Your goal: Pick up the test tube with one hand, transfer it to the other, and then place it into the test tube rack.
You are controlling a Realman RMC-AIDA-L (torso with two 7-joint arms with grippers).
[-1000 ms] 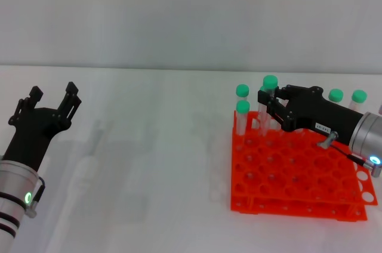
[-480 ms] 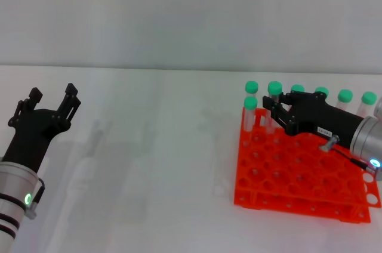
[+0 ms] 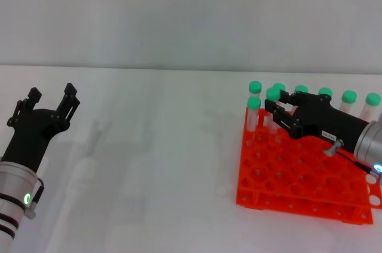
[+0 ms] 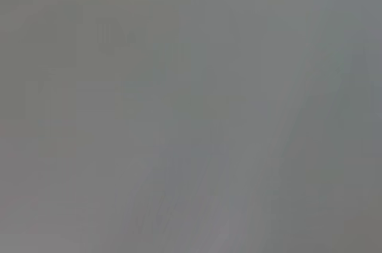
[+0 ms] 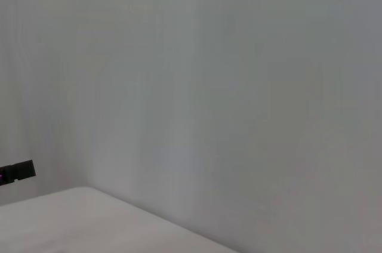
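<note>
The orange-red test tube rack (image 3: 298,175) stands on the white table at the right. My right gripper (image 3: 276,108), black with a white label, reaches over the rack's back left corner. It is opening to let go of a green-capped test tube (image 3: 273,93) that stands upright with its lower end down among the rack's holes. My left gripper (image 3: 51,101), black on a white-and-silver arm, is open and empty at the far left, well away from the rack. Neither wrist view shows a tube or the rack.
Several other green-capped tubes stand in the rack: two at the back left corner (image 3: 255,88) and a row along the back edge (image 3: 348,96). The white table (image 3: 155,163) stretches between the two arms. A grey wall (image 3: 191,14) rises behind.
The right gripper has lowered the tube into the rack's back left area. The rack and its tubes have shifted slightly to the right. The left arm has not moved.
</note>
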